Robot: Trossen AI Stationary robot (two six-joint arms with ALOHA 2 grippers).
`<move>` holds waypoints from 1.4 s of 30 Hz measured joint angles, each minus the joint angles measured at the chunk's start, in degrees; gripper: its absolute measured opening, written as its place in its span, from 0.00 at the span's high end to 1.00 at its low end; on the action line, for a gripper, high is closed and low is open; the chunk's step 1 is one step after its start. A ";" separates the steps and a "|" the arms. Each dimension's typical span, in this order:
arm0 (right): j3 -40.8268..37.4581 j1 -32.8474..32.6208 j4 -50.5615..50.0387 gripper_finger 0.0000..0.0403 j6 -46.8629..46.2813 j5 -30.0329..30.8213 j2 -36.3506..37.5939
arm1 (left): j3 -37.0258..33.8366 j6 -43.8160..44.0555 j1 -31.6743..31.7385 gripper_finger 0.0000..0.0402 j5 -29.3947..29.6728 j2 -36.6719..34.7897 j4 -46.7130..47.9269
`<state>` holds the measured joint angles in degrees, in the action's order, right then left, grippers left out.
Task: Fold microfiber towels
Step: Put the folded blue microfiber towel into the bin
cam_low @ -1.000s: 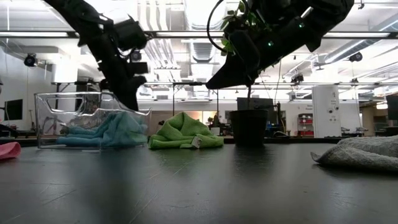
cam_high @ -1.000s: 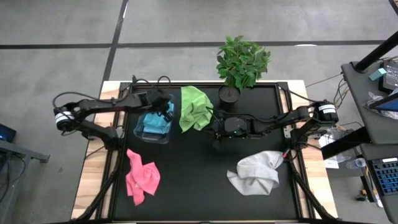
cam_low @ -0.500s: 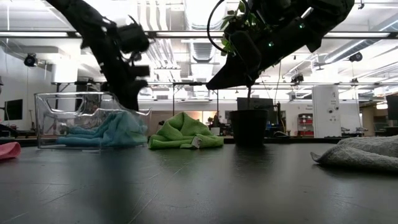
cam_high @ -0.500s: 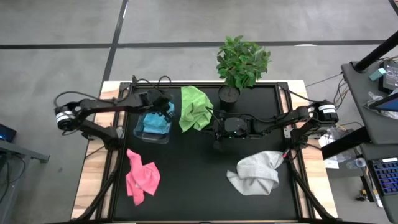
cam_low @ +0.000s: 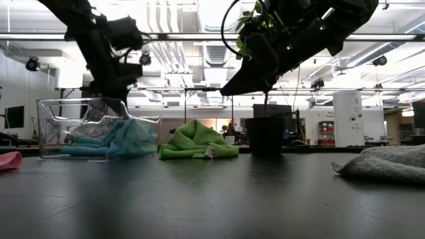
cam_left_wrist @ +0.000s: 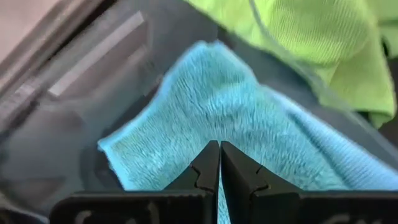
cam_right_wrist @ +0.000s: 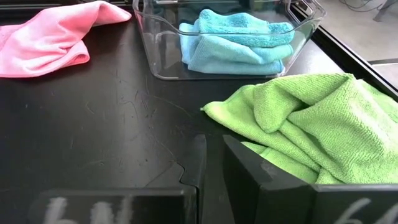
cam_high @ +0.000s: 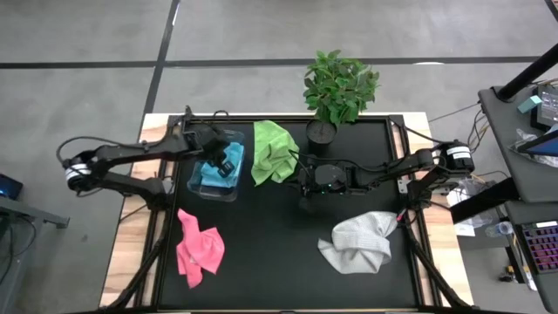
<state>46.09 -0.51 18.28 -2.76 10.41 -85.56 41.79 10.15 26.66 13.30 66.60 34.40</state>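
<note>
Out on the left the pink towel [cam_high: 200, 251] lay loose on the table [cam_high: 279, 270], and the left gripper [cam_high: 228, 161] hung over the clear bin [cam_high: 193, 179], fingers pressed together on nothing, with the 2 blue towels [cam_right_wrist: 236, 41] directly beneath it. The lime green towel [cam_high: 272, 150] sat crumpled just right of the bin, and the right gripper [cam_high: 302, 179], fingers a narrow gap apart, hovered just beside that towel's right edge, clearly the nearer arm for it. Far right, the grey-white towel [cam_high: 359, 242] lay bunched toward the front.

Fuzzy cloth towels [cam_right_wrist: 242, 40] – clear glossy plastic bin [cam_right_wrist: 163, 51], matt black table [cam_high: 279, 253]
</note>
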 joint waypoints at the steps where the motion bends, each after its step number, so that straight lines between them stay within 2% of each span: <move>1: 0.00 0.00 0.01 0.89 0.00 0.00 0.00 | -0.61 0.07 -0.01 1.00 -0.05 0.71 -0.48; 14: -0.02 0.00 0.00 0.89 -0.18 0.01 -0.02 | -2.04 4.65 0.01 1.00 4.95 12.45 -0.93; 21: -0.02 0.00 0.00 0.89 -0.18 0.01 -0.02 | -2.02 7.07 -0.01 1.00 8.17 16.09 -0.91; 37: -0.02 0.00 0.02 0.89 -0.17 0.01 -0.04 | -2.02 9.05 -0.16 1.00 7.72 8.85 2.68; 40: -0.02 0.00 0.02 0.89 -0.20 0.01 -0.04 | -2.02 9.03 -0.16 1.00 4.97 6.17 2.64; 42: -0.02 0.00 0.02 0.89 -0.20 0.01 -0.04 | -2.02 8.36 -0.16 1.00 1.07 4.16 2.61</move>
<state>46.06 -0.51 18.31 -2.96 10.41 -85.60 39.77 18.51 26.50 14.36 70.76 37.01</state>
